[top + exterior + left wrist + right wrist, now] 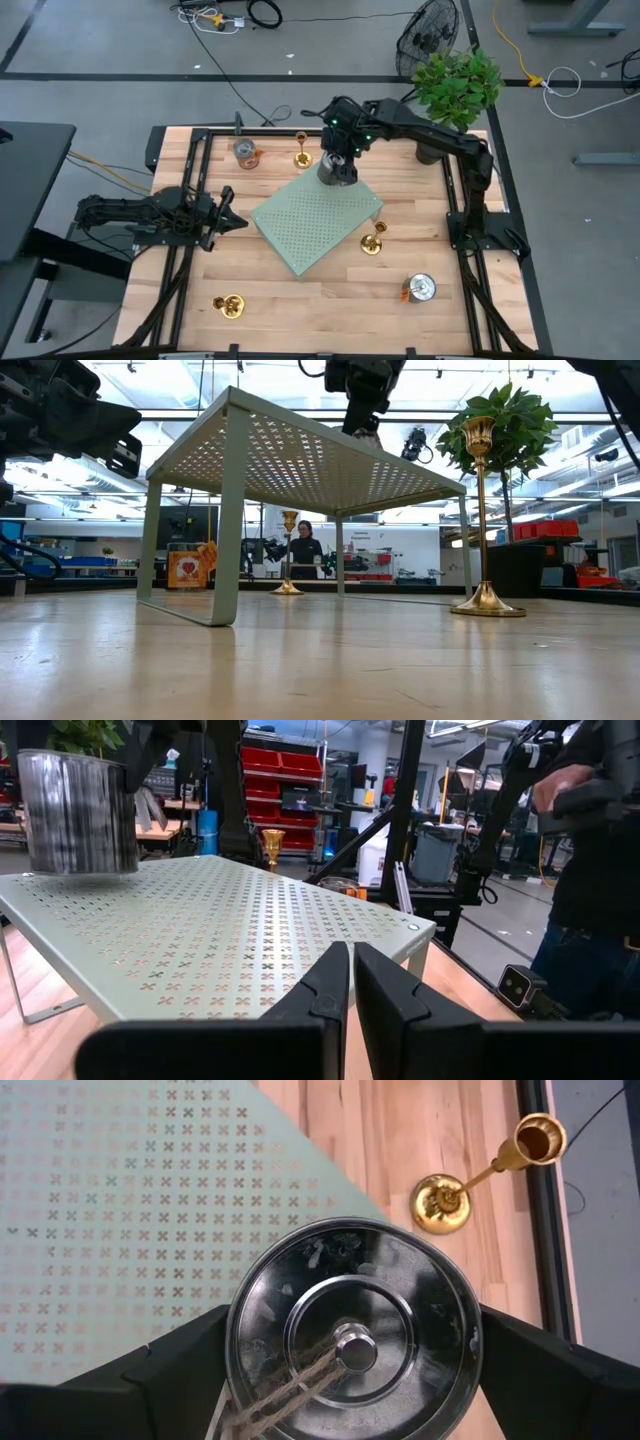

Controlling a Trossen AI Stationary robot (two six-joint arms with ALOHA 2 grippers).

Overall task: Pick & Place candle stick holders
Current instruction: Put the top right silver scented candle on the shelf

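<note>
Three gold candle stick holders show. One (301, 150) stands on its base at the far side, just off the rack's far corner (440, 1205). One (373, 240) stands at the rack's right (485, 510). One (230, 305) stands at the near left. My right gripper (337, 165) hangs over the far corner of the green perforated rack (315, 220), shut on a silver lidded can (352, 1340). My left gripper (235, 222) waits shut at the rack's left, pointing level (352, 980). My right gripper pinches the silver can between its two fingers (170, 1370), on opposite sides of the round wall (470, 1330) just under the lid. The fingers slant down from above. The can stands upright, its bottom (75, 868) at the rack's top; whether it rests there I cannot tell.
A second can (245, 152) stands at the far left of the table and a third (420, 288) stands at the near right. A potted plant (457, 85) stands at the far right corner. A person (600, 870) stands beyond the table's right side.
</note>
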